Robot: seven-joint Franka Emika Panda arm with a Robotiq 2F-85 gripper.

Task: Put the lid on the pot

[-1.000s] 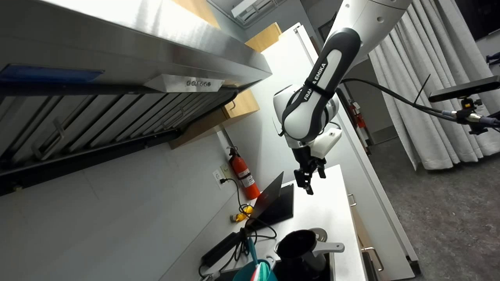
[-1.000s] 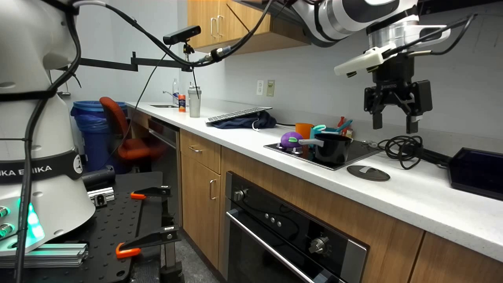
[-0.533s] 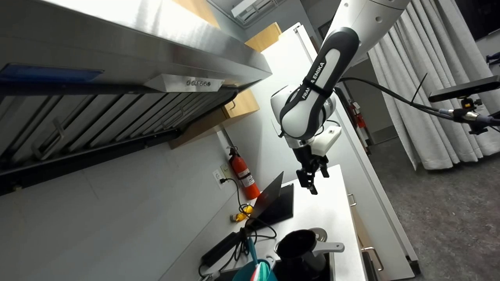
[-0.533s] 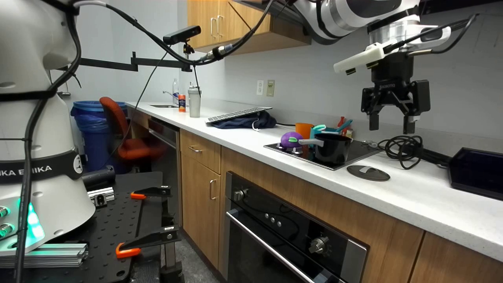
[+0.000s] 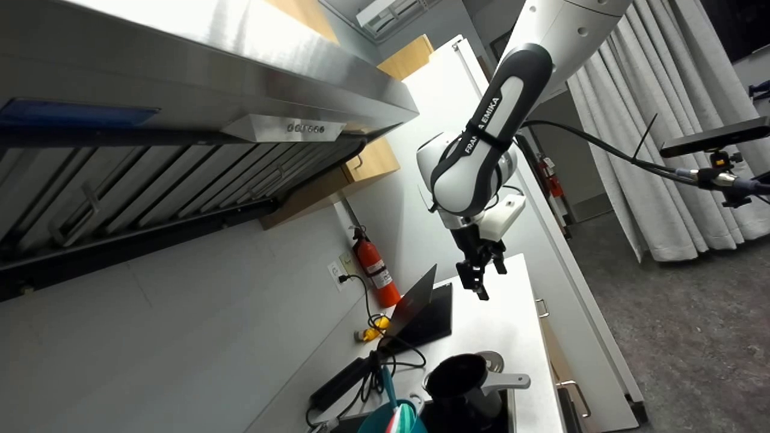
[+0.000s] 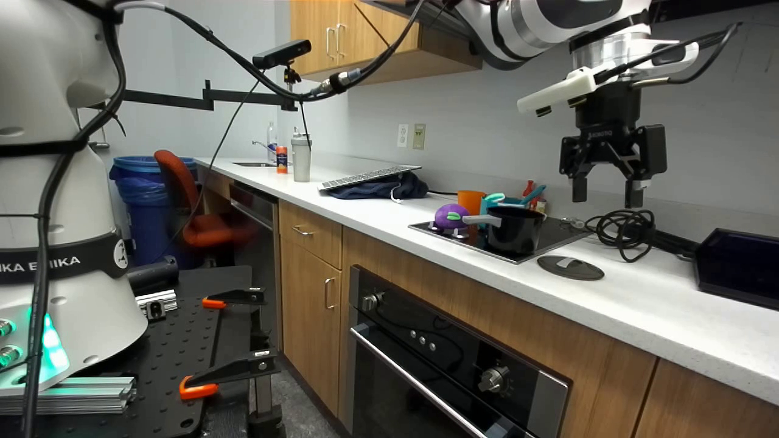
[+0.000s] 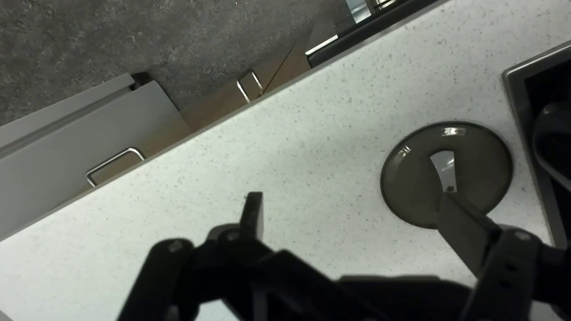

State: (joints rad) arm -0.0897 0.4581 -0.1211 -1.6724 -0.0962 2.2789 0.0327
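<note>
The lid (image 7: 412,183) is a flat round grey disc with a pale handle at its middle. It lies on the white counter beside the cooktop, also in both exterior views (image 6: 571,268) (image 5: 494,361). The black pot (image 6: 516,232) stands upright on the cooktop, its pale handle pointing away from the lid; its dark open inside shows in an exterior view (image 5: 458,374). My gripper (image 6: 607,193) is open and empty, pointing down high above the counter, apart from the lid. In the wrist view the gripper (image 7: 351,196) has one fingertip overlapping the lid's handle in the picture.
Coiled black cables (image 6: 622,230) and a dark tray-like object (image 6: 739,267) lie on the counter near the wall. A purple toy (image 6: 451,216), an orange cup (image 6: 470,201) and a teal container (image 5: 385,418) stand by the pot. A range hood (image 5: 210,96) hangs above.
Over the last second my gripper has shifted slightly, a little left in an exterior view, and stays open. In the last half second it has hardly moved. Lid and pot have not moved.
</note>
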